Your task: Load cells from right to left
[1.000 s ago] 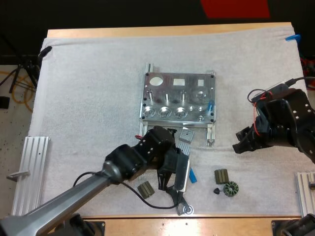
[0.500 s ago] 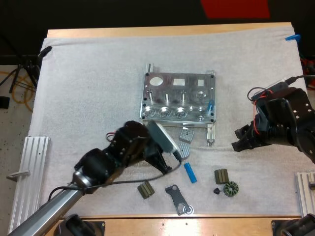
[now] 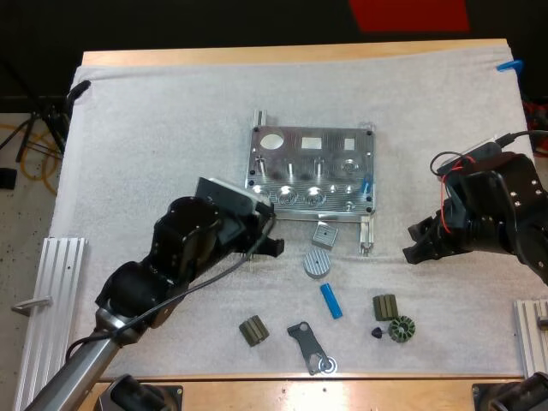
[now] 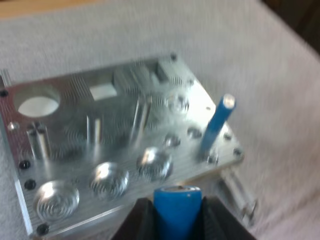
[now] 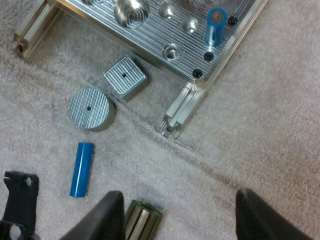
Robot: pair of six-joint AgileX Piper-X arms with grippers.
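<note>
Swung up to the fixture point(image 3: 312, 171), my left gripper point(image 4: 176, 222) clamps the sides of a probably light, slick blue cell point(image 4: 176, 205).

1. Open white mat point(image 3: 154, 128) lies left of and beyond the ribbed silver metal fixture point(image 3: 311, 180).
2. An upright bright blue cylinder point(image 4: 216, 126) blocks the fixture's near right corner.
3. A square metal block point(image 3: 324, 233) and round ribbed metal disc point(image 3: 316, 264) lie just before the fixture.

Bright even light, glare on metal fixture point(image 3: 311, 175)
</note>
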